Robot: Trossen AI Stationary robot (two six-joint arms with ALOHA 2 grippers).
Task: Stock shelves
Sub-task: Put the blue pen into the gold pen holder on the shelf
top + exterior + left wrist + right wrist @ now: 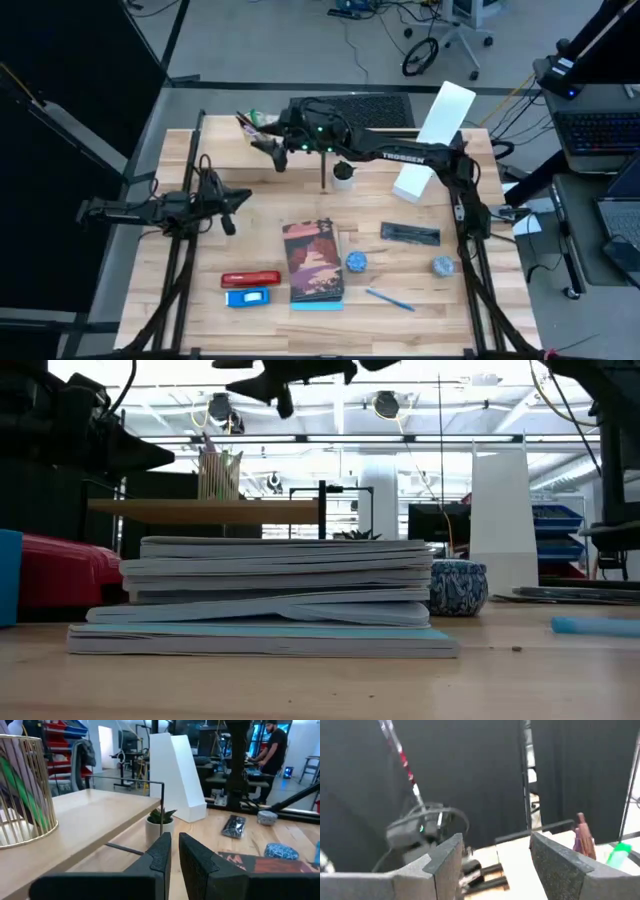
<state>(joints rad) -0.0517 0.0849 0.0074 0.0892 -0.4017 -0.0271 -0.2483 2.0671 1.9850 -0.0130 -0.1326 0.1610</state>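
The low wood shelf [200, 511] stands on thin black legs at the table's far left. A gold wire pen holder [20, 790] stands on its plank [90, 820]. The white file holder [435, 140] stands at the far right. My right gripper [277, 152] hangs open and empty well above the shelf [285, 388], near the pen holder; its wrist view shows the pens [581, 837] beyond its fingers. My left gripper [230, 220] waits at the table's left, its fingers [162, 852] almost together with nothing between them.
A small potted plant [343, 176] sits beside the shelf. A stack of books [313, 262] lies at the near middle, with a red stapler [250, 278] and a blue item [250, 297] to its left. Two patterned balls [356, 262], a black pouch [410, 233] and a blue pen [390, 299] lie right.
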